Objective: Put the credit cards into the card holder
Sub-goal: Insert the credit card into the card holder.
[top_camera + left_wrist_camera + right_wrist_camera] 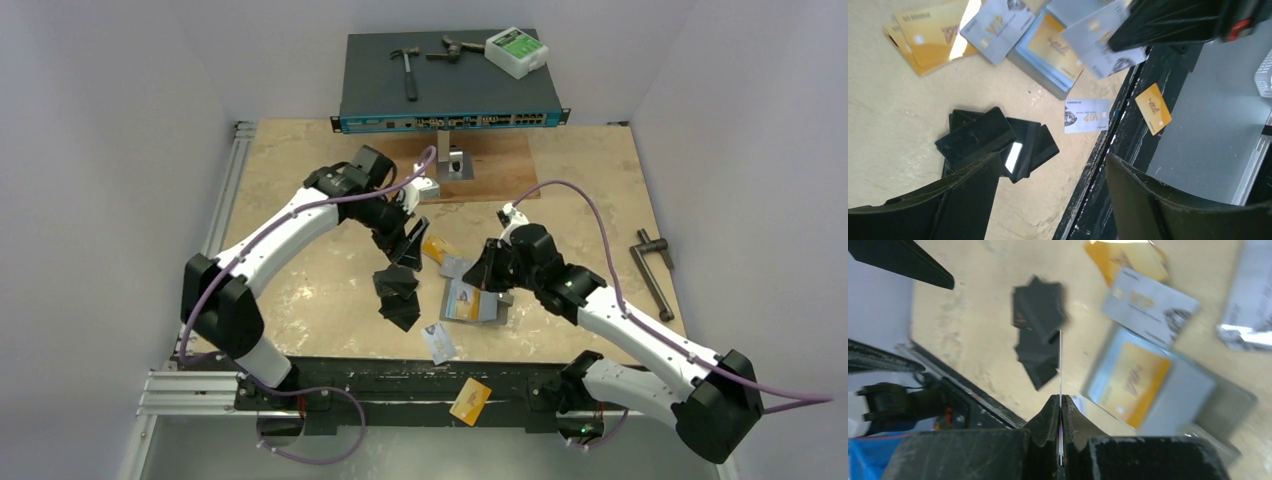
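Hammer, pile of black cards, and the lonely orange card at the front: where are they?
hammer [410, 80]: top view, middle of its handle.
pile of black cards: top view, centre of the pile.
orange card [470, 400]: top view, middle of its face.

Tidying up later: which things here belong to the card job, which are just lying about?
Job: orange-yellow, silver and black credit cards, one in the right gripper; flat grey folding card holder.
Lying about: metal hammer, white box, blue-grey network switch, dark metal crank.

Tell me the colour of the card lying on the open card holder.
The card is orange-yellow; clearest in the left wrist view.
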Action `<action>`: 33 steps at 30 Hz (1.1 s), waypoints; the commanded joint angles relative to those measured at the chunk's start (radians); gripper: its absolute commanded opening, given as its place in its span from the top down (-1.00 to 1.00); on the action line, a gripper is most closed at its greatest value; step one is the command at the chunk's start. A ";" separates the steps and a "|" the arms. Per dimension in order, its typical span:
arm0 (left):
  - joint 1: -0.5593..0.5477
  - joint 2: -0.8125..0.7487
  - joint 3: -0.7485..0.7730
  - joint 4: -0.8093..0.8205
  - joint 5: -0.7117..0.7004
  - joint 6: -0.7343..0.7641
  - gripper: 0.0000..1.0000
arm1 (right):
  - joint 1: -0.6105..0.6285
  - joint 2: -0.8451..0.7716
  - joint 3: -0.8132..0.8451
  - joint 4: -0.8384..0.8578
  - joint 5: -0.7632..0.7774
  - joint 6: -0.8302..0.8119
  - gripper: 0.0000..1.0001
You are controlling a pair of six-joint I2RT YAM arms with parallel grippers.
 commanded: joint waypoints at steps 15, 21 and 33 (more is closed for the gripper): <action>-0.141 0.256 -0.214 0.457 0.026 -0.463 -0.37 | -0.032 -0.088 -0.015 -0.361 0.376 0.070 1.00; -0.149 0.304 -0.233 0.544 0.044 -0.508 -0.15 | -0.033 -0.021 0.002 -0.401 0.430 0.097 1.00; -0.165 0.313 -0.305 0.616 0.043 -0.547 -0.07 | -0.033 -0.068 0.026 -0.461 0.486 0.129 1.00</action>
